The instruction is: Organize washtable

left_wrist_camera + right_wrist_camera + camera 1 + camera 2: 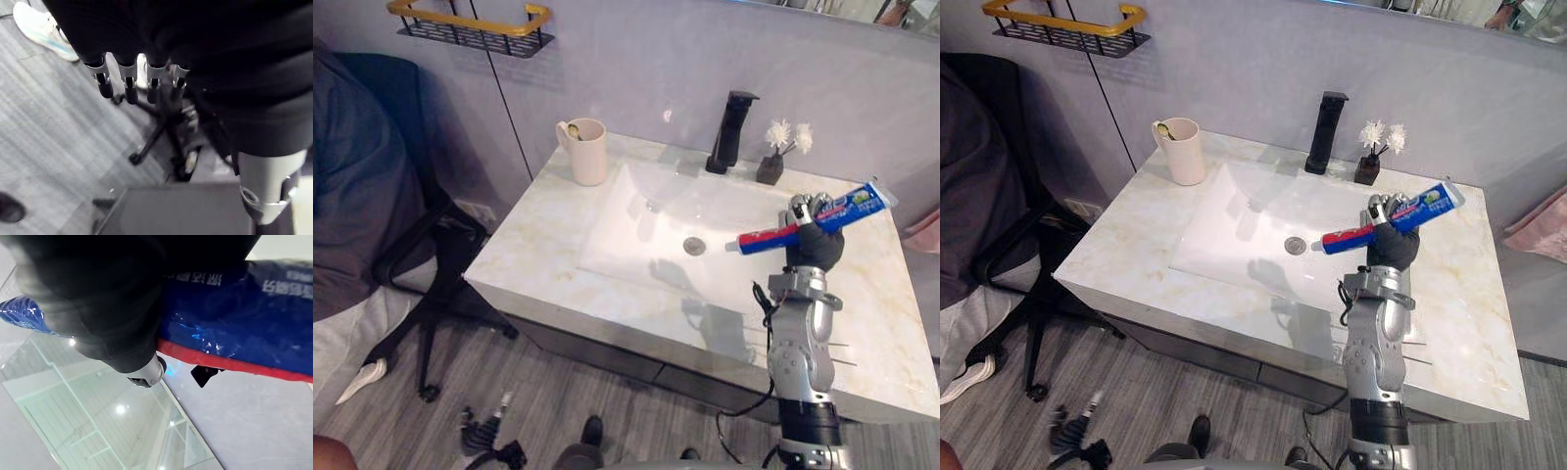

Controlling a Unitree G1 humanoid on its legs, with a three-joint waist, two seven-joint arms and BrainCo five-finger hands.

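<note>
Step in hand looks like the carry: right hand (815, 240), centre-right of frame, is clenched round the toothpaste tube (842, 211), held aloft w/ cap end dipping toward the basin (636, 240). Left hand (129, 83) hangs relaxed, grasping 0. Next move prob. calls for crossing to the cup (588, 152) at upper left of the washtable (533, 259), then tipping the tube upright for that narrow mouth. The tube is soft, glossy, blue/red w/ a flat tail; cup is a matte cream cylinder; top is polished, marble-look.
</note>
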